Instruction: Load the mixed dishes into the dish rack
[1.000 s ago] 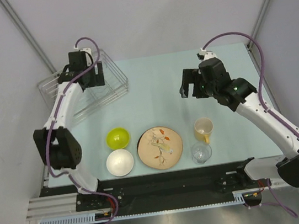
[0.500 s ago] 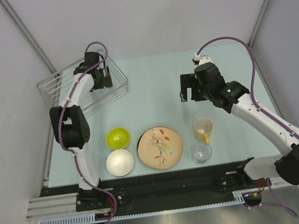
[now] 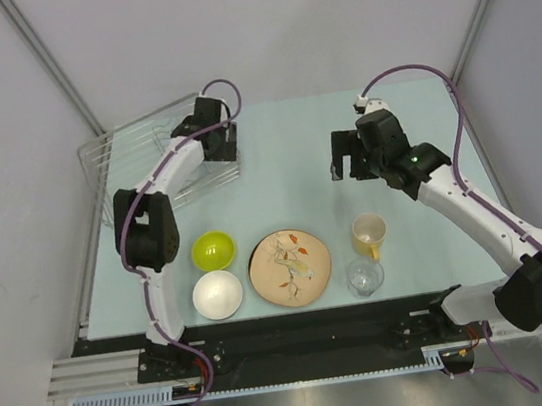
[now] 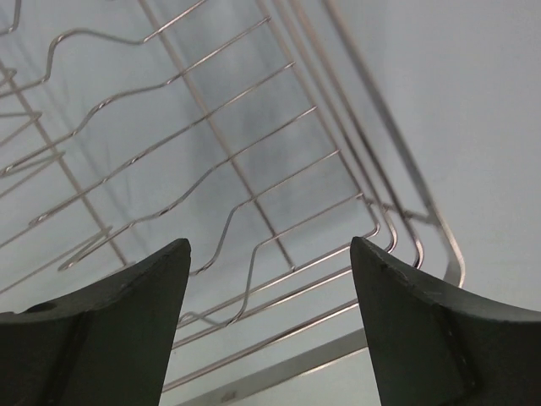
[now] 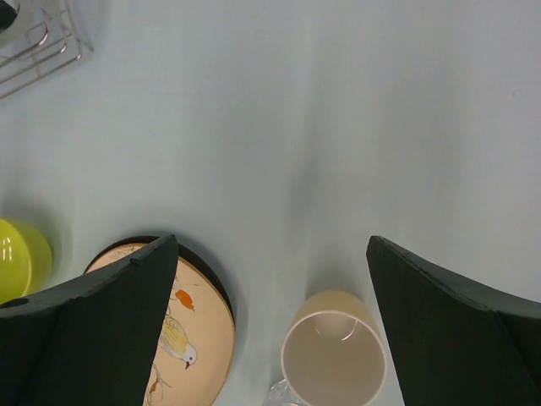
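The silver wire dish rack (image 3: 139,161) stands at the back left. My left gripper (image 3: 220,141) is open over the rack's right end, and its view shows rack wires (image 4: 254,169) below the jaws (image 4: 269,245). My right gripper (image 3: 345,157) is open and empty above the table, behind the yellow mug (image 3: 368,235). In a row near the front are the lime-green bowl (image 3: 213,249), white bowl (image 3: 217,295), tan leaf-patterned plate (image 3: 290,267) and clear glass (image 3: 365,277). The right wrist view shows the gripper (image 5: 272,241), the mug (image 5: 334,355) and the plate (image 5: 182,347) with a dark rim beneath it.
Metal frame posts rise at the table's back left and back right corners. The black rail with the arm bases (image 3: 300,335) runs along the near edge. Bare table lies between the rack and my right gripper.
My left gripper has swung right from the rack's middle to its right end, and the rack has shifted slightly right. My right gripper has barely moved.
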